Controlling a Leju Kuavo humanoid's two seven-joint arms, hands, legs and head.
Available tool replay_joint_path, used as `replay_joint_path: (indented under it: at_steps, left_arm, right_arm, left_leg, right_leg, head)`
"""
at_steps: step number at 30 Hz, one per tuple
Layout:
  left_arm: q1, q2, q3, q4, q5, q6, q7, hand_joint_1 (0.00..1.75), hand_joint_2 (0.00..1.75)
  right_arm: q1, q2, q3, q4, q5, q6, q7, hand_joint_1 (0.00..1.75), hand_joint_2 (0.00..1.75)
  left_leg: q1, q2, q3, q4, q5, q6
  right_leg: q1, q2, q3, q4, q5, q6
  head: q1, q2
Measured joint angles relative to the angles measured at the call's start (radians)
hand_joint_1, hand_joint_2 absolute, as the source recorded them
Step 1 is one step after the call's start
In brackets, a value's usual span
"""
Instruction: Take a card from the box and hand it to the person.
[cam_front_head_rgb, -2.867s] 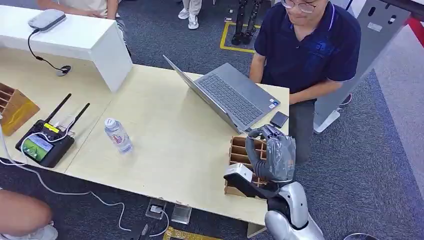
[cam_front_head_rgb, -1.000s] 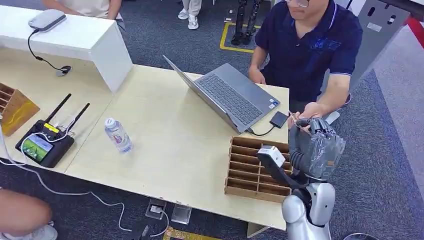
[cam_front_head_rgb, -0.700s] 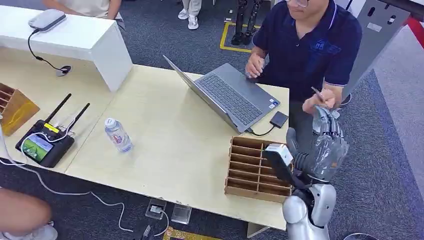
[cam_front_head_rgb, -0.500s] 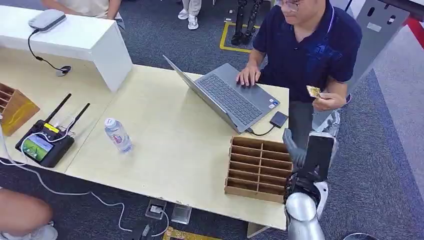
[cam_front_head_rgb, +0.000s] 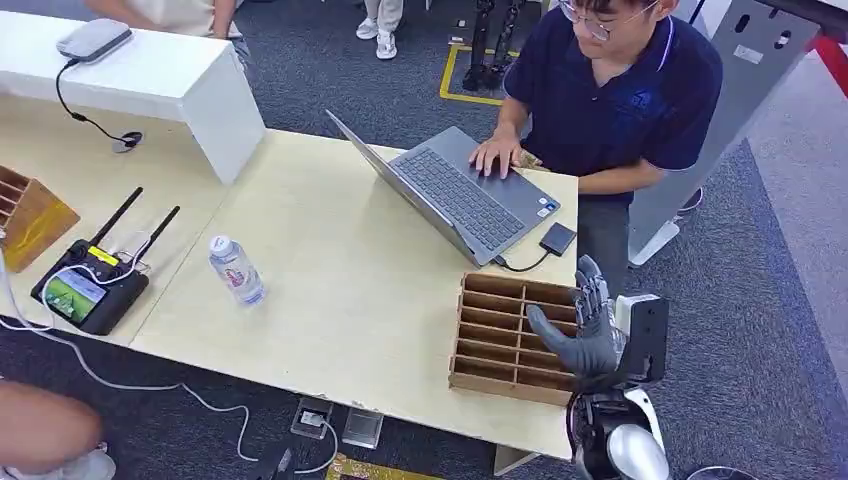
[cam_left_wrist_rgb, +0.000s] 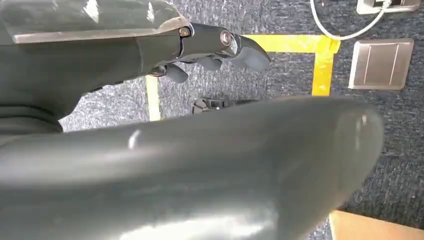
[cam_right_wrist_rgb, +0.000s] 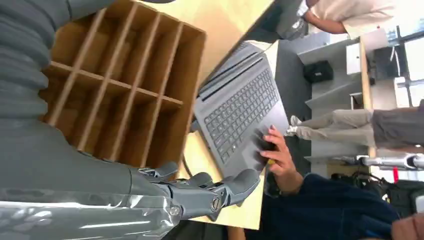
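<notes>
The wooden compartment box (cam_front_head_rgb: 500, 340) (cam_right_wrist_rgb: 120, 75) lies at the table's near right corner, and its slots look empty. My right hand (cam_front_head_rgb: 590, 325) (cam_right_wrist_rgb: 200, 192) hovers over the box's right edge with its fingers spread and nothing in them. The person (cam_front_head_rgb: 610, 90) in a dark blue shirt sits across the table, with one hand (cam_front_head_rgb: 497, 155) (cam_right_wrist_rgb: 277, 152) on the laptop keyboard. A small yellowish card edge (cam_front_head_rgb: 528, 160) (cam_right_wrist_rgb: 270, 161) peeks out by that hand. My left hand (cam_left_wrist_rgb: 215, 42) hangs over the carpet, its fingers loose and empty.
An open grey laptop (cam_front_head_rgb: 460, 195) stands behind the box, with a black drive (cam_front_head_rgb: 558, 238) cabled to it. A water bottle (cam_front_head_rgb: 236, 270), a controller with antennas (cam_front_head_rgb: 88, 285) and another wooden box (cam_front_head_rgb: 30, 215) lie to the left. A white raised shelf (cam_front_head_rgb: 150, 75) sits far left.
My right hand rose from the box with a card and the person took it. The hand has dropped back beside the box, empty. The person's hands are back at the laptop.
</notes>
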Motion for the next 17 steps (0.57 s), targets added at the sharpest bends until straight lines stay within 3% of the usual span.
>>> replay_joint_path:
  at_steps: [7,17]
  left_arm:
    - [0.0,0.0,0.0,0.0,0.01,0.006,-0.002,0.0,0.0]
    - [0.0,0.0,0.0,0.0,0.016,0.006,0.0,0.0,0.0]
  right_arm:
    - [0.041,-0.069,0.031,-0.053,-0.015,0.01,-0.001,0.0,1.75]
    - [0.079,-0.125,0.045,-0.124,0.046,0.001,-0.003,0.0,1.75]
  left_leg:
    - [0.0,0.0,0.0,0.0,0.0,0.0]
    - [0.0,0.0,0.0,0.0,0.0,0.0]
  right_leg:
    - [0.0,0.0,0.0,0.0,0.0,0.0]
    - [0.0,0.0,0.0,0.0,0.0,0.0]
  head:
    - [0.0,0.0]
    - [0.0,0.0]
